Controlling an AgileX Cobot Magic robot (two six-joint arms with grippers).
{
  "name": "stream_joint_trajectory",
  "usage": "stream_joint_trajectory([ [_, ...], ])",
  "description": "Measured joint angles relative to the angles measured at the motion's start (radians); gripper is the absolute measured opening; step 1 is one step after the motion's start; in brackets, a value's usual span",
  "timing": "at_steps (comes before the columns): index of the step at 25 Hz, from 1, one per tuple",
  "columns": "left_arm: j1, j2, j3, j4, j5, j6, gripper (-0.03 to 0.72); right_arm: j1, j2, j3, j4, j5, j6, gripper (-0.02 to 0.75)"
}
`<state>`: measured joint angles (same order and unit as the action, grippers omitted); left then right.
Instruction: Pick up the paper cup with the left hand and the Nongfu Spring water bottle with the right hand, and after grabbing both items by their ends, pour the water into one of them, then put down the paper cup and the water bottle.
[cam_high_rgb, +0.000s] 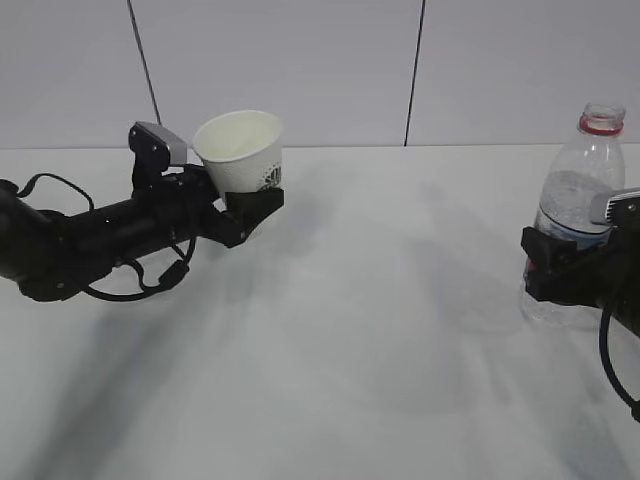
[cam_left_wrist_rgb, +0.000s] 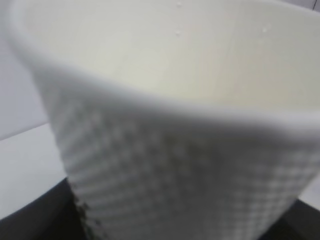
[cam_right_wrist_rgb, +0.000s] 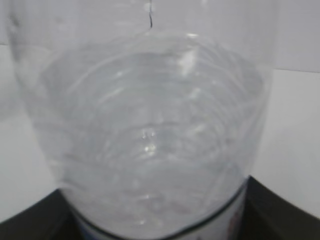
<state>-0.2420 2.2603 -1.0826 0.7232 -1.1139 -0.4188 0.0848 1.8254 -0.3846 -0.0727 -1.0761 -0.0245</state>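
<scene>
Left jaws grip the cup (cam_high_rgb: 243, 150) by its base, lifted and tipped left of the surface's (cam_high_rgb: 360, 330) centre, while right jaws clasp the uncapped bottle (cam_high_rgb: 577, 215) low at the right edge, ready for pouring.

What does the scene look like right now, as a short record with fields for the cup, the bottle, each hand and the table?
cup: white paper cup, lifted off the table, tilted, mouth open upward
bottle: clear plastic bottle, upright, no cap, red neck ring, partly filled with water
left hand: left hand closed on the cup's lower end
right hand: right hand closed around the bottle's lower part
table: white table; whether the bottle's base touches it is unclear
pouring: not under way; cup and bottle far apart
</scene>
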Motion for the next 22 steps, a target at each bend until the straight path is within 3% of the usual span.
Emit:
stream_joint_trajectory([
  [22,-0.228,-0.002,0.002,0.116,-0.002,-0.027,0.557,0.0,0.0,0.016,-0.039,0.0,0.006,0.474],
])
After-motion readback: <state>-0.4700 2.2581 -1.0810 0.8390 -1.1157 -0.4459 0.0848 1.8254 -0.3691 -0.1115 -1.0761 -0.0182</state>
